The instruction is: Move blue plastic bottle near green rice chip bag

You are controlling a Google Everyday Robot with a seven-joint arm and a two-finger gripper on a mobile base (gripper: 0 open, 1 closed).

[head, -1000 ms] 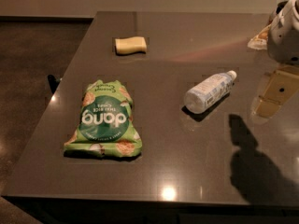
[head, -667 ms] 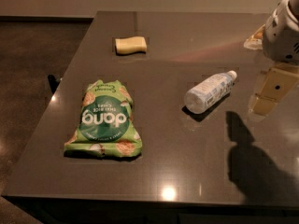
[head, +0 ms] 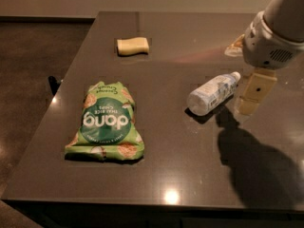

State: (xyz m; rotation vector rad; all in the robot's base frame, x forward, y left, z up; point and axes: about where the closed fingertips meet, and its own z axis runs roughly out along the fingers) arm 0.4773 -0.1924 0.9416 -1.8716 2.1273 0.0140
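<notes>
green rice chip bag (head: 105, 122) is lying flat at 8 o'clock on the table (head: 190, 175) | blue plastic bottle (head: 213, 93) is lying on its side at the bag's 3 o'clock | gripper (head: 250, 102) is hanging just beside the bottle at its 3 o'clock, apart from it, how wide cannot be told | tan block (head: 133, 46) is sitting at the bag's 12 o'clock

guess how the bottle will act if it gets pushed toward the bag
The bottle lies on its side on the glossy table, so it will probably roll rather than slide. It looks small and made of thin plastic, so it is likely light and apt to spin if nudged off-centre. The claw hangs just right of it; the bag lies well left.
</notes>
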